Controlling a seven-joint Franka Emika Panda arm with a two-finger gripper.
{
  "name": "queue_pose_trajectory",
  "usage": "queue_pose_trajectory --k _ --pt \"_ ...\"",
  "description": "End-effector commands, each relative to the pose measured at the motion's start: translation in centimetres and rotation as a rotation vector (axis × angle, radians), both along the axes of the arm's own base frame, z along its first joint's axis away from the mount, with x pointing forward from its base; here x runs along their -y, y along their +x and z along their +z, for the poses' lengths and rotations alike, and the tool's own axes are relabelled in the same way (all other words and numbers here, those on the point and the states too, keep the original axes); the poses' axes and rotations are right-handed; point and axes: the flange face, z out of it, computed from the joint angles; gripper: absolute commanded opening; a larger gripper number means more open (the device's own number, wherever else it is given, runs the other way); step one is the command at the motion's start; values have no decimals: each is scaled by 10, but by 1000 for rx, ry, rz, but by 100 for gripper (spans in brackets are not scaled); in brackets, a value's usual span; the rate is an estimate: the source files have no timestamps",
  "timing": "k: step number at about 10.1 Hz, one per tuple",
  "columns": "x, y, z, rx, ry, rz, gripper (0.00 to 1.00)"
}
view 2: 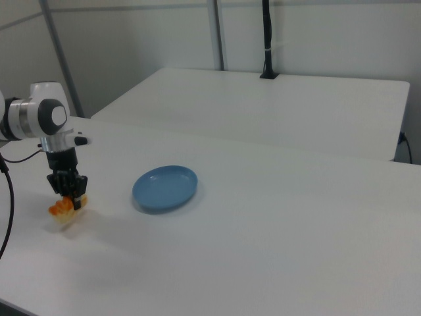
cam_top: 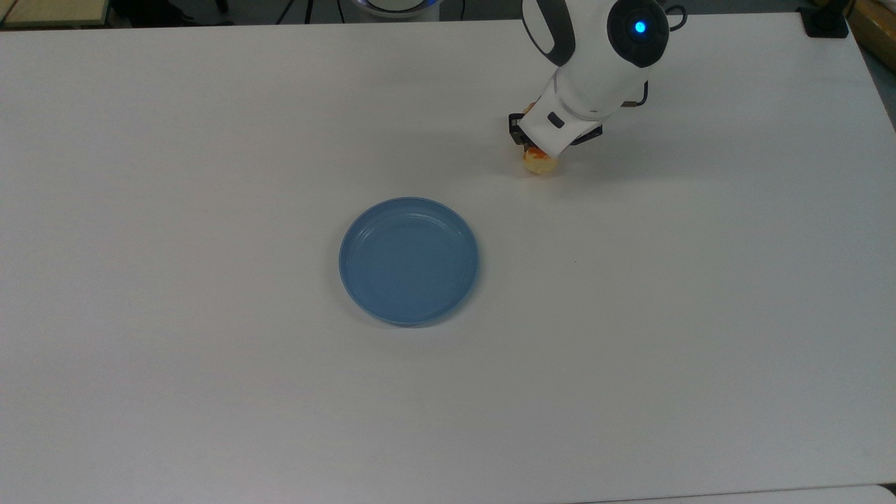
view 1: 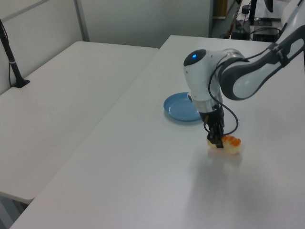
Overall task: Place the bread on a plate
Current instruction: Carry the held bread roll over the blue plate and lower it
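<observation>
The bread (cam_top: 540, 164), pale yellow with orange-brown glaze, hangs just above the white table (cam_top: 210, 140) at the top view's upper right. My gripper (cam_top: 540, 145) is shut on it from above, and the white hand covers most of the loaf. In the left view the bread (view 1: 230, 143) sticks out to the right of the gripper (view 1: 217, 140), with a shadow beneath it. In the right view the bread (view 2: 62, 209) droops below the gripper (view 2: 68, 189). The blue plate (cam_top: 409, 260) sits bare at mid-table, down and to the left of the bread in the top view. It also appears as the plate (view 1: 182, 107) and the plate (view 2: 165, 187).
A black clamp (cam_top: 826, 21) sits at the table's far right corner in the top view. A second white table (view 1: 66, 90) adjoins in the left view, with a black pole (view 1: 11, 62) on it. The arm's cable (view 2: 6, 197) hangs by the gripper.
</observation>
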Motion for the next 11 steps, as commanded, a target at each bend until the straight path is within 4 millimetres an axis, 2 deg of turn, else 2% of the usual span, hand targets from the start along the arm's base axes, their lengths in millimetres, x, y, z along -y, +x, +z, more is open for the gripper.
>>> queue_pose_trajectory --k 1,3,4,5,6,7,9,11 --pt "44 34 53 43 22 -66 15" --pt "86 71 66 91 46 -143 18" --pt "116 92 72 119 48 -196 19" --pt "140 107 77 156 47 -233 21" --pt "156 119 75 204 56 -248 23" --pt "165 131 60 249 65 -262 26" --pt "181 144 52 290 66 -291 31" --pt "178 156 30 333 73 -327 52"
